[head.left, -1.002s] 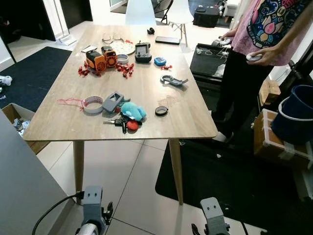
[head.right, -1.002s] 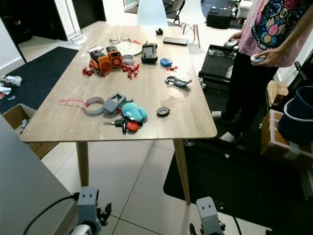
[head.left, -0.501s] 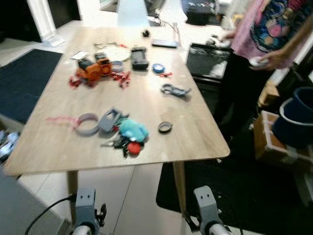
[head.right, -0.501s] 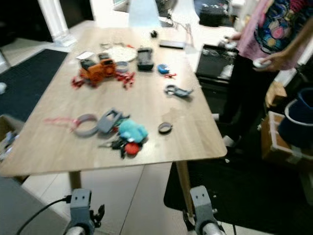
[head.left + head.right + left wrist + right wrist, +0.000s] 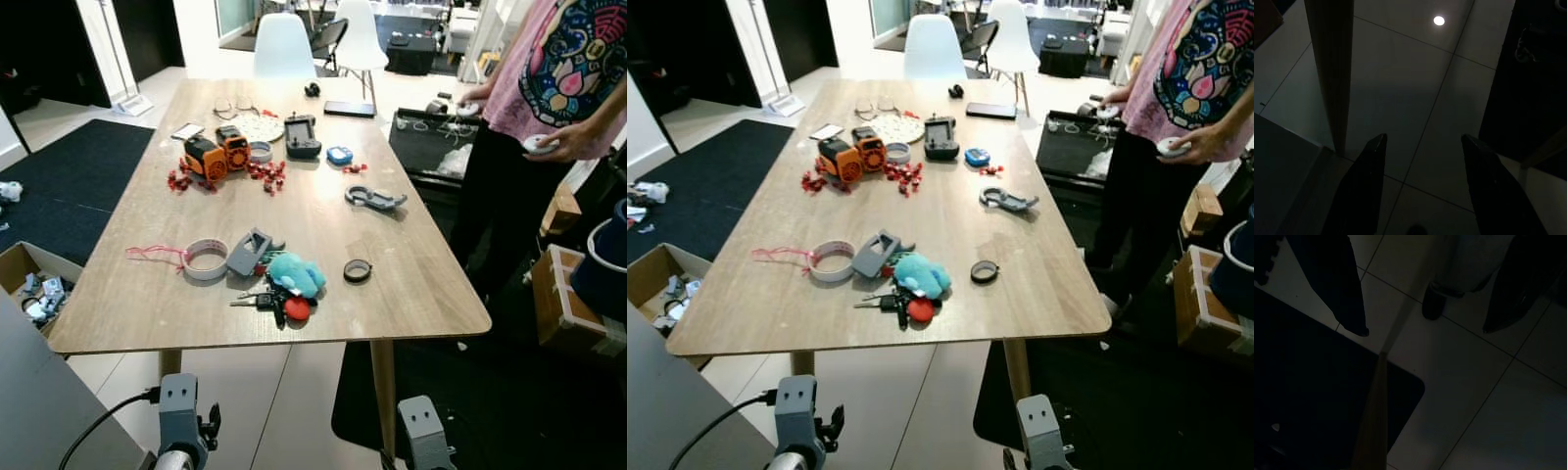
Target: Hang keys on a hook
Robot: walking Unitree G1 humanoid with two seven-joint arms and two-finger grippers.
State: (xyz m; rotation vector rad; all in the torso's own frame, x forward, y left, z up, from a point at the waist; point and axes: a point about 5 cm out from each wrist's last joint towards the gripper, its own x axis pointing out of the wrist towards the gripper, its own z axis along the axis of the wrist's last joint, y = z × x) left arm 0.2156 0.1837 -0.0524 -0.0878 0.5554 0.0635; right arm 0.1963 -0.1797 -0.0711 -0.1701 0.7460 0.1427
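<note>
Compared with half a second back, my head camera has steadied and the blur is gone; the whole scene has slid with it, while everything on the bench (image 5: 323, 220) lies as it did. Its top is pale wood grain on tapered legs, filling the frame's centre. The keys (image 5: 263, 300) lie flat near the bench's lower edge, dark metal blades beside a round red tag (image 5: 297, 309), touching a fuzzy teal plush (image 5: 296, 274). Just left of them sit a grey angular plastic piece (image 5: 249, 253) and a white tape ring (image 5: 206, 258) trailing pink string. A small black ring (image 5: 358, 270) lies right of the plush. Higher up I see an orange blocky toy (image 5: 217, 154) with scattered red bits. A person in a pink patterned shirt (image 5: 558, 59) stands at upper right.

Both arms hang low. My left end effector (image 5: 1422, 142) has its long black fingers spread over glossy floor tiles beside a wooden leg (image 5: 1332, 68). My right end effector (image 5: 1422, 328) is likewise spread, above tile and a dark mat (image 5: 1312, 396).
</note>
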